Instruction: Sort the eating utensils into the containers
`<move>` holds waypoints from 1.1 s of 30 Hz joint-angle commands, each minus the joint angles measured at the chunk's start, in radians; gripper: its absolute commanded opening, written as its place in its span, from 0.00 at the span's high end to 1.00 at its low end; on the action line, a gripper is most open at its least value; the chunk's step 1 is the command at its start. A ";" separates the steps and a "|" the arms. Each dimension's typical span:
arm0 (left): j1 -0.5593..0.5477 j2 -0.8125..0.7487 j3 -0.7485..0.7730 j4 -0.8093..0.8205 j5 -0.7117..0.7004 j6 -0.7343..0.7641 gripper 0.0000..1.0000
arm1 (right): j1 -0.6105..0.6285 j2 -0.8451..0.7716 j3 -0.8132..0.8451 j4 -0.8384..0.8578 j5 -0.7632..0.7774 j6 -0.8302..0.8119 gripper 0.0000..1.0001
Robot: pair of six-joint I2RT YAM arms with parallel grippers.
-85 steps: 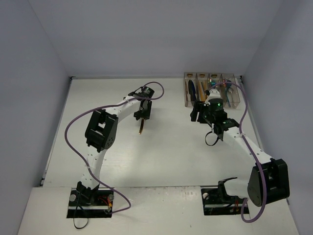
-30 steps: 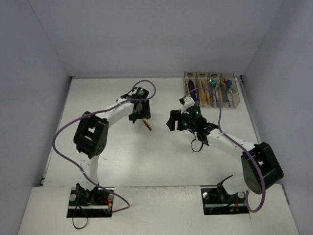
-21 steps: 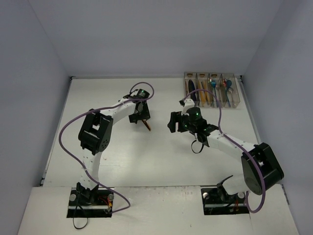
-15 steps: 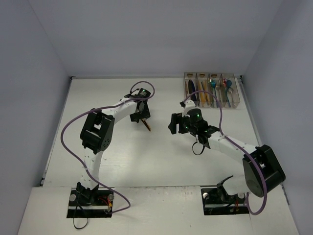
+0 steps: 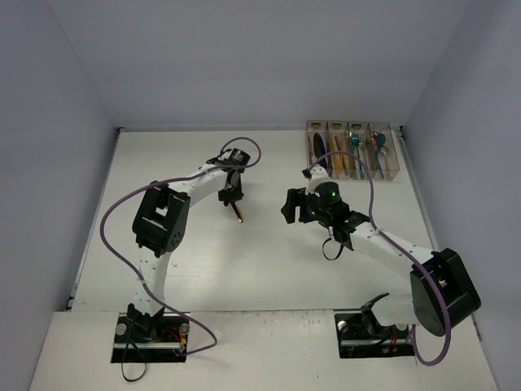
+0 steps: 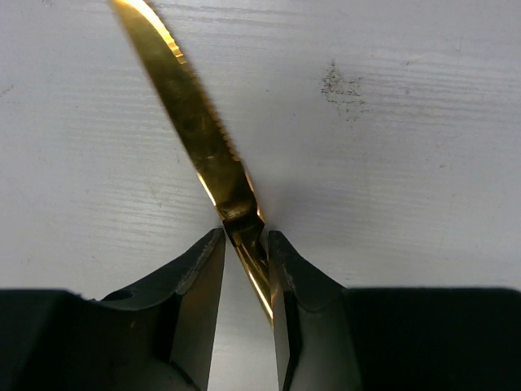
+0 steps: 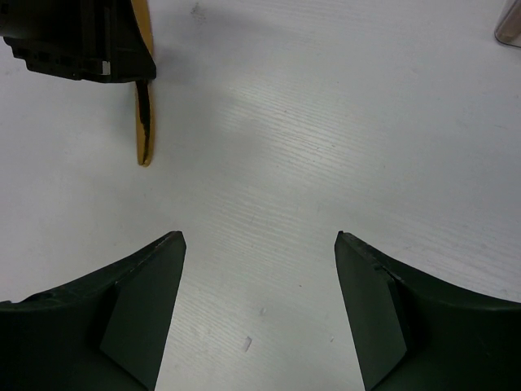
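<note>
Since the earlier frames, your right arm has come away from the containers (image 5: 394, 173) toward the middle of the table (image 5: 203, 269), and the jaws of your left gripper (image 6: 245, 238) have come closer together around the gold knife (image 6: 199, 130).

The knife lies flat on the table, left of centre and well apart from the containers. In the top view its long axis runs from under the left gripper toward the near edge, leaning a little to the right. In the left wrist view the blade points away from the fingers, up and to the left, and the handle goes back between them.

Your left gripper stands narrow, with the neck of the knife between its jaws. The knife touches one finger (image 6: 289, 293), and a thin strip of table shows beside the other, so you cannot tell if the grip is firm.

Your right gripper (image 7: 259, 309) hangs over bare table with its jaws wide and nothing between them. The other eating utensils (image 5: 356, 151) lie lengthwise in the containers at the far right.
</note>
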 commanded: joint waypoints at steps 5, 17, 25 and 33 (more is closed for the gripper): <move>0.005 0.022 0.071 -0.074 0.054 0.223 0.76 | 0.006 -0.047 0.004 0.039 0.006 0.029 0.28; 0.004 0.012 0.083 -0.080 0.087 0.210 0.76 | 0.006 -0.056 0.003 0.017 0.017 0.047 0.28; 0.002 -0.028 0.004 -0.079 0.084 0.123 0.75 | 0.006 -0.031 0.011 0.017 0.010 0.058 0.28; 0.001 0.024 0.055 -0.082 0.068 0.094 0.76 | 0.006 -0.030 0.008 0.017 0.012 0.057 0.28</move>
